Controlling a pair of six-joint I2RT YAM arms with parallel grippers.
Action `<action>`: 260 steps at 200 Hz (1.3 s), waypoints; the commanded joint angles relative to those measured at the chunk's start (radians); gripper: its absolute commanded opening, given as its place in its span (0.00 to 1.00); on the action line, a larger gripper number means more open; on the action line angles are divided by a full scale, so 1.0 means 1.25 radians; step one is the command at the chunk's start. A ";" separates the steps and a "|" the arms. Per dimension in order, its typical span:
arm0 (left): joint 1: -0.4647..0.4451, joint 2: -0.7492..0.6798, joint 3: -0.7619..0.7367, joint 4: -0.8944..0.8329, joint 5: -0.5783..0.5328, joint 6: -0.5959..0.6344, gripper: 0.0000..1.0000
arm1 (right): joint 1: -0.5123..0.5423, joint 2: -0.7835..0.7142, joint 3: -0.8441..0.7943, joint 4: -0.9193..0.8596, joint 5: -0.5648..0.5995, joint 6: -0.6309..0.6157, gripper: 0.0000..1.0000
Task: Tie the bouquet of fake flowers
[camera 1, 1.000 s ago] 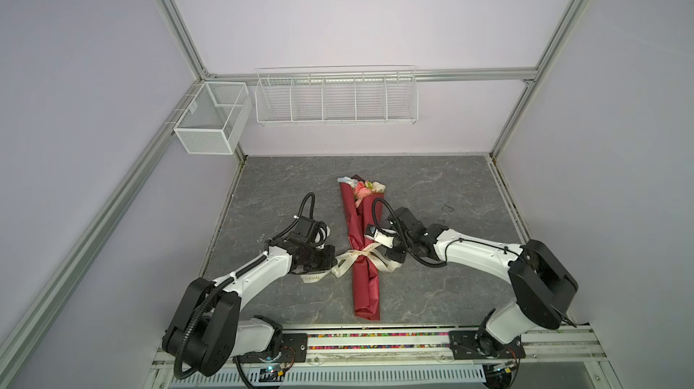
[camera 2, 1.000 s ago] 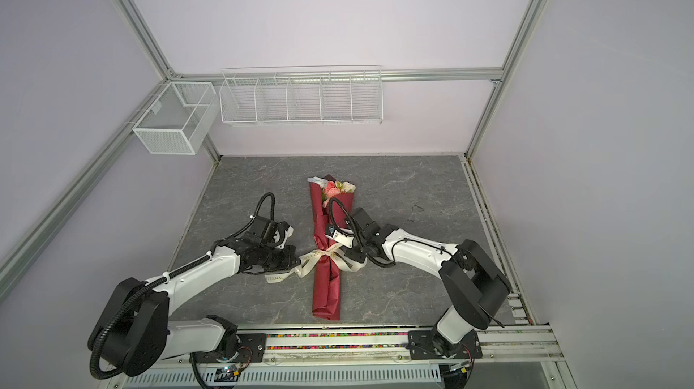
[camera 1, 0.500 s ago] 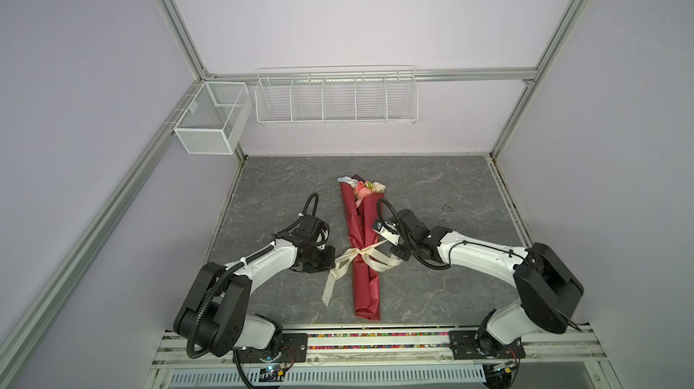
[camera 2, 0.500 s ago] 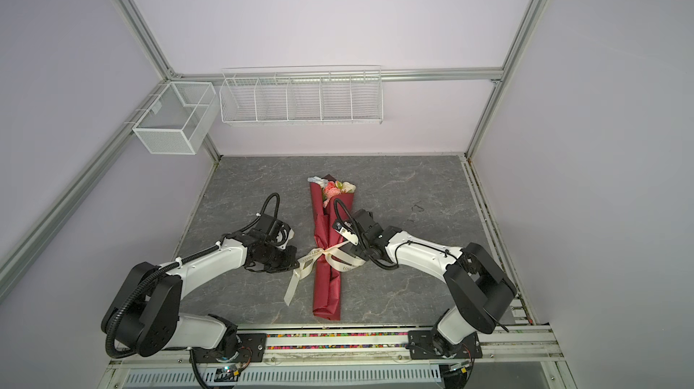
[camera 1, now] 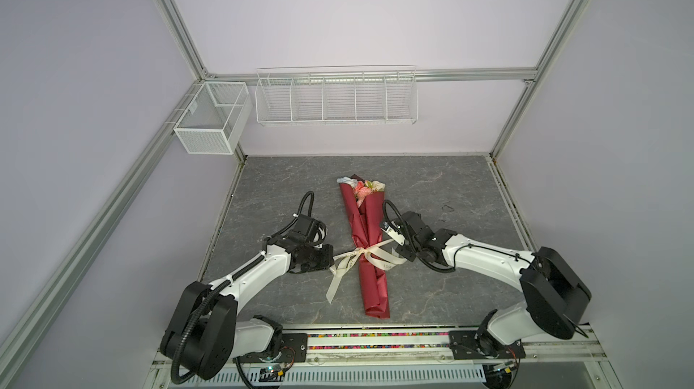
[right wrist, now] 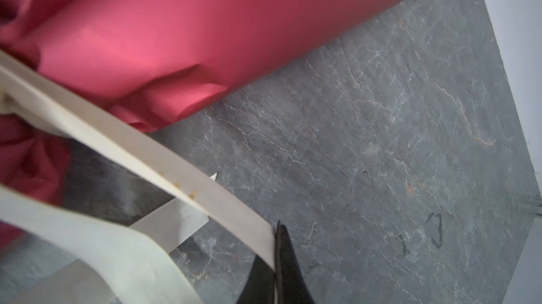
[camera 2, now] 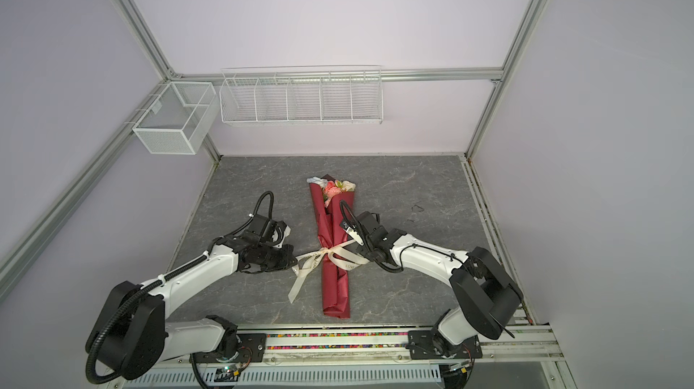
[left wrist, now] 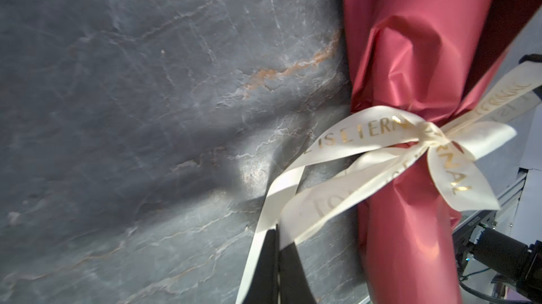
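The left gripper (left wrist: 277, 238) is pinched tight on a ribbon (left wrist: 363, 138) strand; the right gripper (right wrist: 277, 241) is likewise closed on another strand. The bouquet (camera 1: 373, 285) lies on the table (camera 1: 450, 188) between the 2, just beside each, ribbon knotted round its middle.

1. Lit softly from above in both top views; barely shadowed on the desk (camera 1: 432, 188).
2. Stretched at the edges by a wide lens, splaying the frame posts (camera 1: 169, 15).
3. Darkened by a shadow band across the desk in the left wrist view, with sheen on the bouquet (left wrist: 410, 61).
4. Blurred on the ribbon (right wrist: 132, 147) nearest the right wrist lens.
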 commanded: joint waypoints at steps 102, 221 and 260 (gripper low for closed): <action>0.006 0.013 0.005 -0.075 -0.104 0.002 0.00 | -0.048 -0.018 -0.018 -0.055 0.114 0.048 0.06; 0.006 -0.018 0.006 0.007 -0.026 0.058 0.00 | -0.103 -0.106 -0.057 -0.036 -0.052 0.140 0.06; 0.007 -0.064 -0.012 0.014 -0.102 0.022 0.00 | -0.118 -0.098 -0.056 -0.069 -0.041 0.137 0.06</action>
